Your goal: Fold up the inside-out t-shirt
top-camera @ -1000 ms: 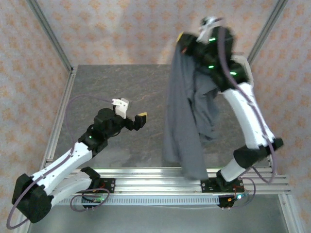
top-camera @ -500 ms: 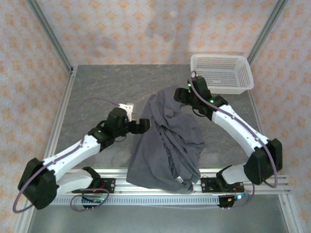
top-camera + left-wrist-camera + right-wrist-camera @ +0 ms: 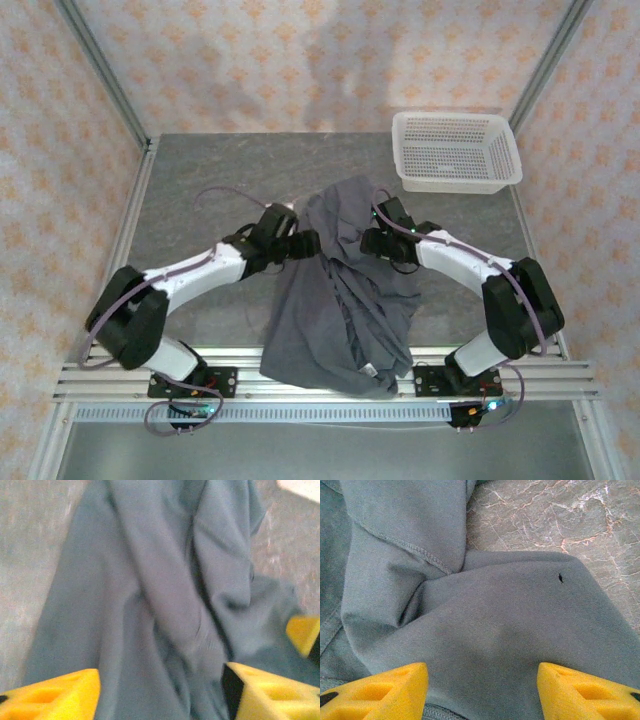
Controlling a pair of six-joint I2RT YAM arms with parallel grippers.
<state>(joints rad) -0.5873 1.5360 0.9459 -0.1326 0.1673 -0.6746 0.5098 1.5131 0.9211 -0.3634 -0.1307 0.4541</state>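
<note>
Dark stone surface point(image 3: 200, 180), with the grey t-shirt point(image 3: 340, 310) crumpled from the middle down to 6 o'clock, over the near edge. White basket point(image 3: 455, 183) at 1 o'clock. Left end effector point(image 3: 308, 243) and right end effector point(image 3: 372, 240) are both open, hovering over the shirt's 12 o'clock half.

Site type: robotics lab test cell, not a home or shop.
Enclosure: bare aluminium profile posts point(image 3: 100, 70) frame the cell.
Wall panels: peach sheets with a repeating orange motif point(image 3: 300, 60) close off three sides as a backdrop.
Work surface: grey stone-pattern tabletop point(image 3: 200, 180).
Mounting: slotted aluminium rails point(image 3: 560, 375) along the near edge.
Equipment: two black-and-white robot arms, left point(image 3: 195, 275) and right point(image 3: 460, 258), with exposed purple cabling point(image 3: 225, 195).
Accessory: white plastic mesh basket point(image 3: 455, 150) on the tabletop.
</note>
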